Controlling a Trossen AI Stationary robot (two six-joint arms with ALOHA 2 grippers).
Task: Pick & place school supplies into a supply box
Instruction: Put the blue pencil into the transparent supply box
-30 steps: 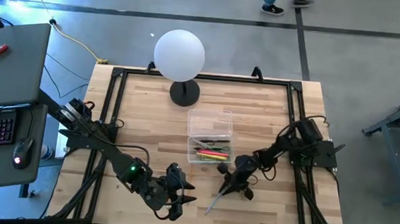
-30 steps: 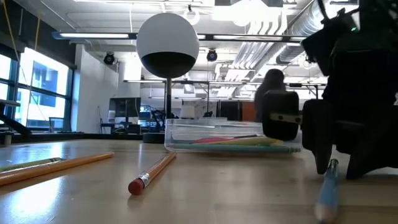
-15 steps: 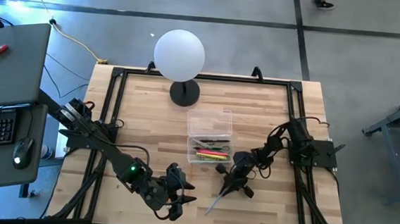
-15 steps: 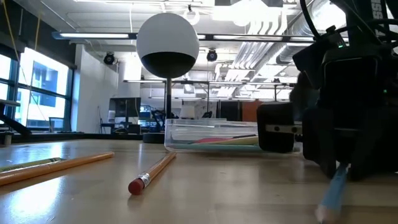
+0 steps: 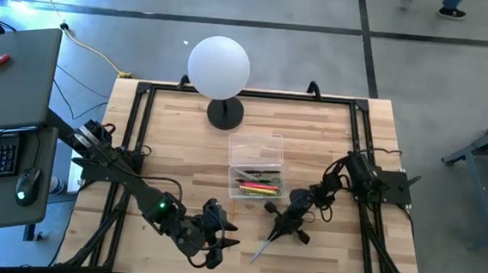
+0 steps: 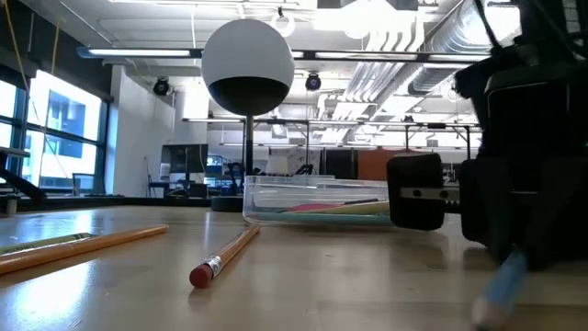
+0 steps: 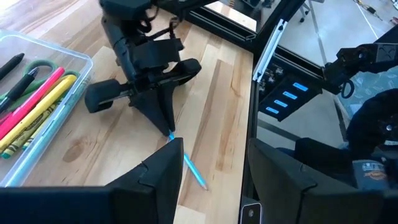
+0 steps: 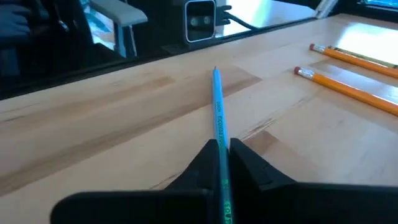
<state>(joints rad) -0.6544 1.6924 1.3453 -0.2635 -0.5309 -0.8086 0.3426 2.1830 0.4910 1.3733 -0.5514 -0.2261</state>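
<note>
High view first: we've got the supply box [image 5: 256, 167] sitting around the middle of the tabletop [image 5: 175, 132], lid off, with a bunch of coloured pens and markers lying in its near half. A white globe lamp [image 5: 219, 68] stands at the far edge. The right gripper [image 5: 274, 234] is down on the wood just beside the box's near right corner, pinched shut on a light blue pencil [image 5: 259, 250] that angles off toward the near edge. The left gripper [image 5: 219, 245] waits high above the near edge, left of centre.

Low view: two yellow pencils [image 6: 225, 256] lie on the wood in front, one with a red eraser end pointing at us. Behind them we see the box [image 6: 317, 202] with its colourful contents, and the lamp [image 6: 248, 66] behind that. The right arm fills the right side, with the blue pencil [image 6: 497, 287] poking out under it.

Left wrist view: we're looking past the left gripper's [image 7: 211, 171] spread fingers at the right gripper [image 7: 166, 129], tips clamped on the blue pencil [image 7: 191, 172]. The box [image 7: 37, 112] shows green-handled scissors [image 7: 34, 67] plus pink and yellow markers.

Right wrist view: the fingers [image 8: 249, 163] are squeezed on the blue pencil [image 8: 217, 115], which lies flat on the wood. The two yellow pencils [image 8: 348, 78] sit well apart from it.
</note>
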